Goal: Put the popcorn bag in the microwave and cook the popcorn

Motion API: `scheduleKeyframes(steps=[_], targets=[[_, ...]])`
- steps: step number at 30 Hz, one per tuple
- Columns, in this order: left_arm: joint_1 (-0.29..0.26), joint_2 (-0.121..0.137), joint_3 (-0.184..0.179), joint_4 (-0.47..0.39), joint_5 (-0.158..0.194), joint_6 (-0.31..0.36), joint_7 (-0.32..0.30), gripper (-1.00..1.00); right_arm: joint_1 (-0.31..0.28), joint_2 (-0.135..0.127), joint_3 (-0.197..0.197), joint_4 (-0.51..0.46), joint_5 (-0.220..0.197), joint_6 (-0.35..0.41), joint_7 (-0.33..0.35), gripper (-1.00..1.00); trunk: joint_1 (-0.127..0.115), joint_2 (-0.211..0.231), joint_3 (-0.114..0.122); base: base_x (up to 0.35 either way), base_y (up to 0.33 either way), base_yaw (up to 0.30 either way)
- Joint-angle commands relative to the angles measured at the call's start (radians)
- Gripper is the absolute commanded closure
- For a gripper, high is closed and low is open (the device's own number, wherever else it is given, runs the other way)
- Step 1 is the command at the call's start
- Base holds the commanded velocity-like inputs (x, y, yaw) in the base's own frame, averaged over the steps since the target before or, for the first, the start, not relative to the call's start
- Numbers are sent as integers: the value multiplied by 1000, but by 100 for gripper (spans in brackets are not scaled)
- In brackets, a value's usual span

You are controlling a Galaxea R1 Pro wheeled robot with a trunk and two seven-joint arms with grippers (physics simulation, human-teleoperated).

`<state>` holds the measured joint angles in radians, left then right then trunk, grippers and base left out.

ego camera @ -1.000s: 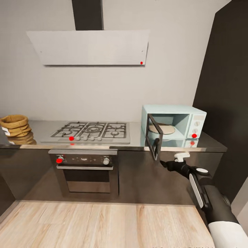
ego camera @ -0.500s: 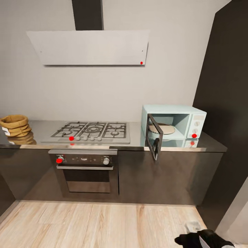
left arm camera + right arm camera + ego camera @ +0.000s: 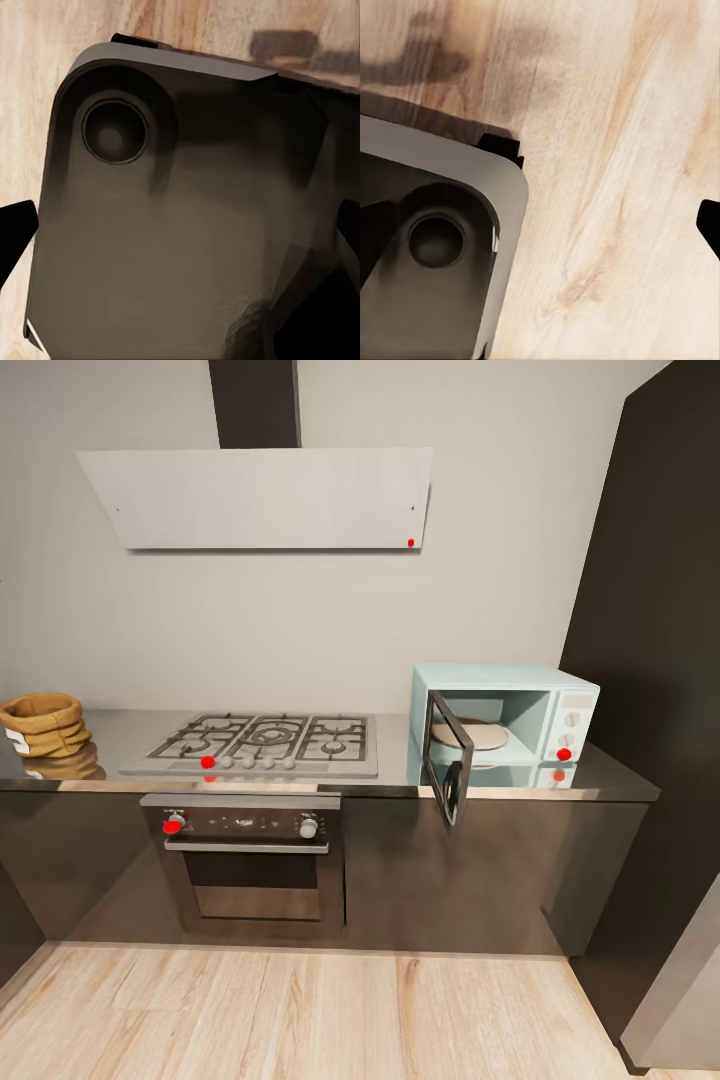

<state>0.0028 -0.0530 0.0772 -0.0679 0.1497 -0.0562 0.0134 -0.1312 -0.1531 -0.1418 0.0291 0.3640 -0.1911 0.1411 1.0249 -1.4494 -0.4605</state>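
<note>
The tan popcorn bag (image 3: 42, 724) stands on the far left end of the grey countertop (image 3: 120, 732), its rolled rim up. At the right end sits the mint-blue microwave (image 3: 570, 705); its dark glass door (image 3: 446, 755) is swung open toward me, and a pale round plate (image 3: 484, 735) lies inside. No popcorn shows. In the left wrist view, the left gripper (image 3: 180, 247) is open over the robot's grey base (image 3: 187, 225). In the right wrist view, the right gripper (image 3: 540, 232) hangs open above the wooden floor (image 3: 607, 187) beside the base. Neither holds anything.
A gas hob (image 3: 255, 743) lies in the counter between bag and microwave, with a built-in oven (image 3: 246, 855) below and a grey hood (image 3: 265, 495) above. A tall dark cabinet (image 3: 655, 660) stands to the right. Light wooden floor (image 3: 300, 1010) runs along the cabinets.
The right arm, near the open microwave door a second ago, has dropped down and left the head view. The door stays open; bag and camera have not moved.
</note>
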Motion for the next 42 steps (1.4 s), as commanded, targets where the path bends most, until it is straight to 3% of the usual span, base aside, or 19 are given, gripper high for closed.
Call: scheduleKeyframes(steps=[1,9,12,15,25,29,32,42], targets=[[0,-1,7,-1,2,-3,1,-100,-1,0,-9,3,6,-6,2,-100,0,0,-1,0,0,0],[0,0,6,2,0,-4,-8,-100,1,5,-7,5,11,6,6,-100,0,0,-1,0,0,0],[0,1,3,4,-1,3,-30,-100,2,40,-8,5,9,45,-19,-100,0,0,-1,0,0,0],[0,0,5,5,1,5,-52,-100,2,55,-7,5,10,60,-34,-100,0,0,-1,0,0,118],[0,-2,22,8,7,6,-38,-100,2,63,-4,5,17,95,-38,-100,0,0,-1,0,0,276],[0,-2,24,9,7,1,-38,-100,2,65,-4,5,86,93,-38,-100,0,0,-1,0,0,300],[0,-1,24,8,6,-2,-38,-100,2,91,-4,2,134,87,-38,-100,0,0,-1,0,0,300],[0,-1,24,1,5,-4,-38,-100,2,99,-6,2,143,81,-38,-100,0,0,-1,0,0,300]])
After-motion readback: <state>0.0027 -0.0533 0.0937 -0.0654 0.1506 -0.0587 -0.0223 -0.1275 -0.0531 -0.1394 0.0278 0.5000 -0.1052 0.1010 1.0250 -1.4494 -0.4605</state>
